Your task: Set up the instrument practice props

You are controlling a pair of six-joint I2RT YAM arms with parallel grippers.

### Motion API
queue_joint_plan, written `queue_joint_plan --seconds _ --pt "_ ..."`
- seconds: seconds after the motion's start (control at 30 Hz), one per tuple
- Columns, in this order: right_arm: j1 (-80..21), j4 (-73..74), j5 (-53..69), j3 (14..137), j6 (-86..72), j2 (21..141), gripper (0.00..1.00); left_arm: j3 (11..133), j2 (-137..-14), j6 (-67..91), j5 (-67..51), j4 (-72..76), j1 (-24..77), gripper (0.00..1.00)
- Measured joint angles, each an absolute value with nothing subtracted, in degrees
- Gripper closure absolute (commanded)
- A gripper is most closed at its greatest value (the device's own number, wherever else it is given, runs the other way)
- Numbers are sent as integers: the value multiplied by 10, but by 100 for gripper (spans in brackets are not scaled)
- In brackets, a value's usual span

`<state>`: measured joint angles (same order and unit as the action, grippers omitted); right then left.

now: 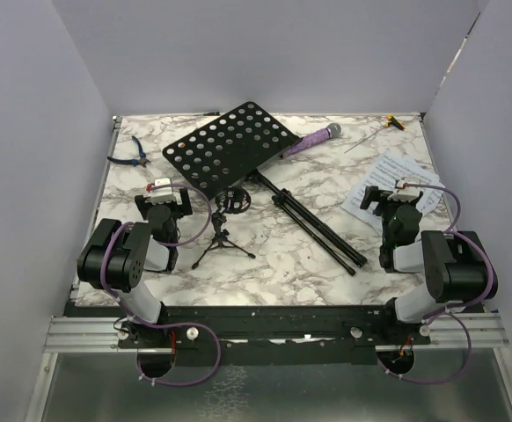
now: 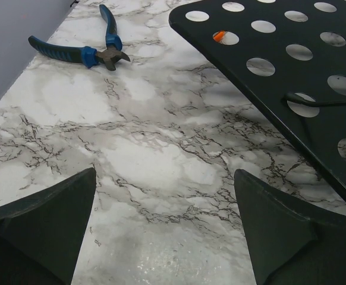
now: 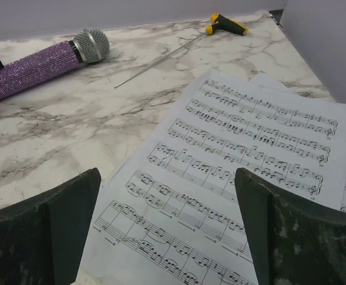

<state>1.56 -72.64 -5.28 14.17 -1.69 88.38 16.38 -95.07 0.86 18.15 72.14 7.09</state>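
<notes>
Right gripper (image 3: 167, 175), jaws spread and empty, hangs over the sheet-music pages (image 3: 244, 154) at the right edge; left gripper (image 2: 164, 178), equally spread, faces the music stand (image 1: 230, 145) lying down at far centre. Probable first step: raise the stand. Grasp its pole (image 1: 313, 224) just below the desk, not the thin perforated plate, and avoid toppling the upright mic stand (image 1: 225, 233) near it.

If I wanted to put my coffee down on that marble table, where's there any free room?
Bare marble lies between the pliers and the music stand's desk, and between its folded legs and the sheet music. Crowded: the middle, around the small mic stand.
</notes>
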Motion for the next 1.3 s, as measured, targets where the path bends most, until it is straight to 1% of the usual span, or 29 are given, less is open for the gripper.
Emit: queue_joint_plan --seconds 0.5,0.63,0.7,0.77,0.87,0.97,1.07,1.13,1.3 --pt "16 -723 -53 142 -17 884 0 164 -949 14 188 714 71 1" --pt "15 -699 -58 142 -17 867 0 180 -887 34 230 618 71 1" --pt "15 -601 -76 161 -32 808 0 210 -823 67 249 551 71 1" --pt "15 -470 -101 226 -77 739 0 230 -765 112 259 518 71 1" --pt "15 -362 -113 317 -133 671 0 241 -681 181 249 482 71 1" --pt "15 -256 -145 375 -212 623 0 252 -623 246 237 426 71 1" --pt "15 -120 -204 416 -328 604 0 289 -606 272 203 355 68 1" --pt "17 -44 -221 430 -373 607 0 329 -606 279 157 300 67 1" --pt "17 44 -182 433 -387 615 0 357 -592 342 97 229 67 1"
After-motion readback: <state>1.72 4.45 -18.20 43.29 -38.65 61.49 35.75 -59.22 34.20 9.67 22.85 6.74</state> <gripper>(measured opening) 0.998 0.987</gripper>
